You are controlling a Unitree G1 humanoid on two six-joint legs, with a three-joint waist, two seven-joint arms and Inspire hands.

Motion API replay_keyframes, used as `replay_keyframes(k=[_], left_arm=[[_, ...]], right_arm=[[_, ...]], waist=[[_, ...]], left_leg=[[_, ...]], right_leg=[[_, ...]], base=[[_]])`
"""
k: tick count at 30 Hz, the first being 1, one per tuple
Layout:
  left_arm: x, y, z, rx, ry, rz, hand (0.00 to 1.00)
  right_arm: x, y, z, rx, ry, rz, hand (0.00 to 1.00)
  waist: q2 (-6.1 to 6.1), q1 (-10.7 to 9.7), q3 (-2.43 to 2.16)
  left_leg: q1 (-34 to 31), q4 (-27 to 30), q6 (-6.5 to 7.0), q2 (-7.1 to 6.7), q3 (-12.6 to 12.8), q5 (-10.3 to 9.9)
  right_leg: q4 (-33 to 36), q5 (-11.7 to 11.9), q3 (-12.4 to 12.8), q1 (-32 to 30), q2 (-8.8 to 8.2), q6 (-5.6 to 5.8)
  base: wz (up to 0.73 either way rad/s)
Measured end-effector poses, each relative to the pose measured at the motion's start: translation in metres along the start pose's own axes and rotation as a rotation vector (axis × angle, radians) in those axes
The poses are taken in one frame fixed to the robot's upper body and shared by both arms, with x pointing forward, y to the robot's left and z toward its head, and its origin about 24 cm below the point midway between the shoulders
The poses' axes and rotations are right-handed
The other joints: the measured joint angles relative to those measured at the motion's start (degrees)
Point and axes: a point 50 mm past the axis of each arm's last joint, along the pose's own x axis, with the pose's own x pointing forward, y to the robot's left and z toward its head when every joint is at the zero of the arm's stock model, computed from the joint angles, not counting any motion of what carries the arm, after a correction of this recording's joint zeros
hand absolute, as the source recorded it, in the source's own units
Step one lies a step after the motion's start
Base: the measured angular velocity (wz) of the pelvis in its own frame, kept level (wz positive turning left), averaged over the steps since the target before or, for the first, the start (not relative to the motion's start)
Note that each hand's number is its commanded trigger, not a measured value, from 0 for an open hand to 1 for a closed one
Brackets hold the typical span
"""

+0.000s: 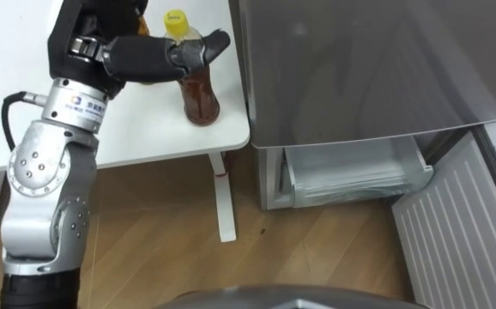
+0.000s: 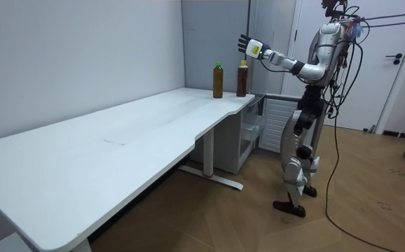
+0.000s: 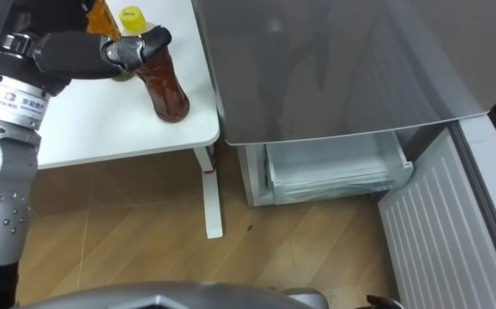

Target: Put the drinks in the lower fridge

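Two drink bottles stand near the corner of the white table (image 1: 145,137). One holds brown tea and has a yellow cap (image 1: 199,94) (image 2: 242,78). The other (image 2: 217,80) stands farther in; in the left eye view it (image 1: 142,21) is mostly behind my hand. My left hand (image 1: 102,39) (image 2: 245,43) is raised higher than the top of the yellow-capped bottle, open, with the fingers straight. In the left eye view its thumb (image 1: 175,56) reaches across the bottle's neck without closing on it. The lower fridge compartment (image 1: 355,176) is open beside the table.
The grey fridge top (image 1: 359,60) stands right of the table corner. The fridge door (image 1: 462,232), white and ribbed inside, is swung out at the lower right. A white table leg (image 1: 222,197) stands on the wooden floor between table and fridge. I stand at the table's end by the fridge.
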Motion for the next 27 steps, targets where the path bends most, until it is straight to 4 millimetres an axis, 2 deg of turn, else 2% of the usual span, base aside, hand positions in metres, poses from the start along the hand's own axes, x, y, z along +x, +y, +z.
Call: replay_keyframes(k=[5,12,23,27], left_arm=[[0.0,0.0,0.0,-0.001,0.002,0.002,0.0],[-0.012,0.007,-0.021,-0.019,0.101,0.062,0.0],[-0.013,0.008,-0.023,-0.019,0.108,0.074,0.0],[-0.015,0.01,-0.029,-0.019,0.135,0.083,0.0]], right_arm=[[0.0,0.0,-0.001,-0.004,0.006,-0.001,0.0],[0.0,0.0,-0.006,-0.013,0.028,-0.023,0.0],[0.0,0.001,-0.006,-0.023,0.03,-0.02,0.0],[0.0,0.001,-0.006,-0.023,0.031,-0.014,0.0]], waist=[[0.04,0.0,0.02],[0.11,-0.1,0.15],[0.15,-0.2,0.37],[0.13,-0.2,0.38]], left_leg=[[0.0,0.0,0.0,0.0,0.0,0.0],[0.0,0.0,0.0,0.0,0.0,0.0],[0.1,-0.1,0.0,0.0,-0.1,0.0],[0.1,-0.1,0.0,0.0,-0.1,0.0]], right_leg=[[0.0,0.0,0.0,0.0,0.0,0.0],[0.1,0.0,0.0,0.1,0.0,-0.01],[0.1,0.0,-0.1,0.0,-0.01,-0.01],[0.1,0.0,-0.1,0.0,-0.01,0.0]], base=[[0.0],[0.0],[0.0],[0.0]])
